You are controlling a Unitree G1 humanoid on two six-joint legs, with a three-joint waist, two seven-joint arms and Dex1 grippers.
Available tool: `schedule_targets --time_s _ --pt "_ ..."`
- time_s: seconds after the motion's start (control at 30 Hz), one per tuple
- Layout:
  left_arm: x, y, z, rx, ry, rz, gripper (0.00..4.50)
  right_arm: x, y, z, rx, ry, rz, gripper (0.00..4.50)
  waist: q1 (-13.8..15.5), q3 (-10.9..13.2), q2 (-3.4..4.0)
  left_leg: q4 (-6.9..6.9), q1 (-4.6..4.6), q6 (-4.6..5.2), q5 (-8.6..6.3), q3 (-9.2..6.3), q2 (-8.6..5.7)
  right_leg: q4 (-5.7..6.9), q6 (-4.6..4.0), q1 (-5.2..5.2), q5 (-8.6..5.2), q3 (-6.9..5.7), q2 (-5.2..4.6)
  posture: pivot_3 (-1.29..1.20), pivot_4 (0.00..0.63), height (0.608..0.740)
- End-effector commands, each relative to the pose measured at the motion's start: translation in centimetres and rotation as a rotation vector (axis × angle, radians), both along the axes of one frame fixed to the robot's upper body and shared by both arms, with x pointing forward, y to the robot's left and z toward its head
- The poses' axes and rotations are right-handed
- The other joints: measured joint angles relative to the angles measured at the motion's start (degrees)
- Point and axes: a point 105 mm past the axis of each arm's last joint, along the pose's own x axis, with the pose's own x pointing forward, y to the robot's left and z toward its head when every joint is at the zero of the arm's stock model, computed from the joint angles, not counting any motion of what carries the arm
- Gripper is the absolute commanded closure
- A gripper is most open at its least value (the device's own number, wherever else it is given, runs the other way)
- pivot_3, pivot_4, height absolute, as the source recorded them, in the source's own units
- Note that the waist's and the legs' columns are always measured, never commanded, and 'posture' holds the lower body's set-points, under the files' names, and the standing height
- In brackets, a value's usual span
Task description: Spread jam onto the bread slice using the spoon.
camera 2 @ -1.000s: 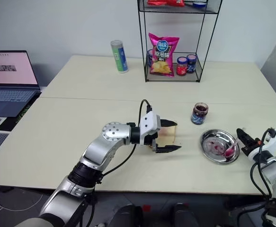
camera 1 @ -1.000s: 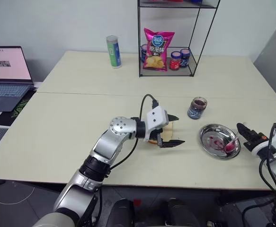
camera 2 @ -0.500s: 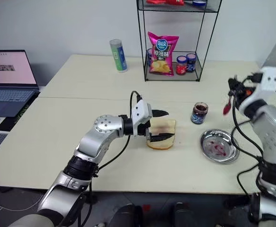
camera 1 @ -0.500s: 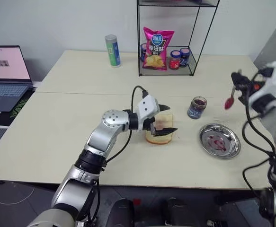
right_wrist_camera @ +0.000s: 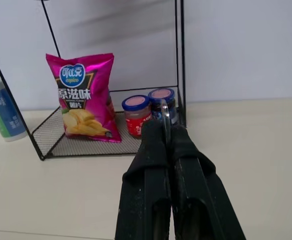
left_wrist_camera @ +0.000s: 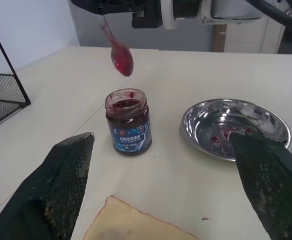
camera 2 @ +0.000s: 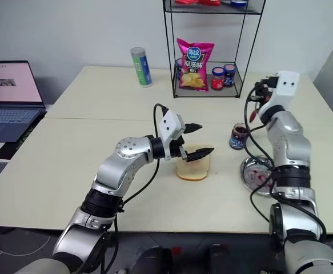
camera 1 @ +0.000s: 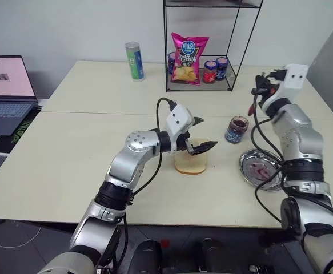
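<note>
Pale tan bread slice (camera 1: 191, 163) lying flat on the table (camera 1: 69, 154), left gripper (camera 1: 201, 136) hovering high above it with jaws spread wide and empty. To the right: steel plate (camera 1: 261, 169) smeared red, then the open jam jar (left_wrist_camera: 128, 121). Farther still, right gripper (camera 1: 260, 91) raised above the jar, clamped on the spoon (left_wrist_camera: 117, 50), red-coated bowl hanging down.

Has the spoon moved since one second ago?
Yes. The spoon, shut in the right gripper, rose from the steel plate to above the jam jar.
</note>
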Motion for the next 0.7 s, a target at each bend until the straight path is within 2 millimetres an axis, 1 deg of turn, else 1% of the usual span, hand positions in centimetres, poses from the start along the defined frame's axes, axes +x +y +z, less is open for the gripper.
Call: schedule_targets --time_s 0.03,0.13,0.23,0.37,0.5,0.67,0.7 --pt "-0.5 0.3 1.2 -0.020 -0.039 0.012 0.00 0.1 0.9 1.1 0.016 -0.057 0.019 4.49 -0.01 0.00 0.00 0.00 0.00 0.00 0.00 -0.01 0.00 0.02 -0.01 0.00 0.00 0.01 0.00 0.00 0.150 0.740" --pt "-0.6 0.7 1.2 -0.013 -0.039 0.025 0.00 0.1 1.7 0.9 0.018 -0.060 0.037 4.49 -0.01 0.01 0.01 -0.01 0.00 -0.03 0.02 -0.01 0.02 0.03 -0.02 -0.01 0.01 0.01 0.00 0.00 0.150 0.740" --pt "-0.6 0.9 1.2 -0.008 -0.039 0.031 0.00 0.0 1.9 0.8 0.002 -0.063 0.041 4.49 -0.01 0.01 0.02 -0.01 0.00 -0.04 0.02 0.00 0.02 0.03 -0.02 -0.01 0.01 0.00 -0.02 0.00 0.150 0.740" --pt "-0.7 1.0 1.2 -0.002 -0.038 0.033 0.00 -0.1 1.5 0.3 -0.019 -0.053 0.023 4.49 -0.02 0.01 0.01 0.00 0.00 -0.04 0.02 0.01 0.00 0.03 -0.02 -0.01 0.01 -0.01 -0.06 0.00 0.150 0.740" --pt "-0.7 1.2 1.1 0.004 -0.035 0.040 0.00 -0.5 1.6 0.1 -0.085 -0.068 0.018 4.49 -0.02 0.01 0.02 0.00 0.00 -0.04 0.02 0.00 0.01 0.04 -0.02 -0.01 0.01 0.00 -0.06 0.00 0.150 0.740" --pt "-0.9 1.1 1.1 0.007 -0.032 0.032 0.00 -0.8 1.5 -0.2 -0.124 -0.073 0.007 4.49 -0.01 0.01 0.02 -0.01 0.00 -0.05 0.03 0.00 0.01 0.04 -0.02 -0.01 0.01 -0.01 -0.06 0.00 0.150 0.740" --pt "-0.9 1.1 1.1 0.008 -0.032 0.032 0.00 -0.9 1.5 -0.5 -0.142 -0.069 0.006 4.49 -0.01 0.01 0.02 0.00 0.00 -0.05 0.03 0.00 0.01 0.04 -0.02 -0.01 0.01 -0.02 -0.06 0.00 0.150 0.740"
